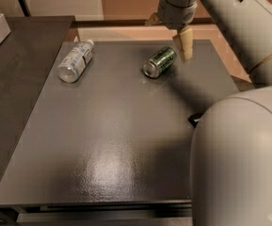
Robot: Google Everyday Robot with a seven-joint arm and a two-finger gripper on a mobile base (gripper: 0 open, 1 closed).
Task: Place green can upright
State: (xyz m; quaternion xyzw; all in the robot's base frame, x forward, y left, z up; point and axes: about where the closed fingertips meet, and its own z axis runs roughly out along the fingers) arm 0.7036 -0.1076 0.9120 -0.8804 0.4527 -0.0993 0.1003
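Camera view showed the dark green metal can lying sideways on the grey surface; my gripper hovered released just beside it. I judged grasping and uprighting outstanding.

gripper: smooth pale beige plastic, matt, hanging above the table
green can: metal, dark green patterned side, shiny silver end, just left of the gripper
bottle: clear glossy plastic, well left of the gripper
table: dark grey, finely textured, semi-gloss with glare
arm: smooth white shell
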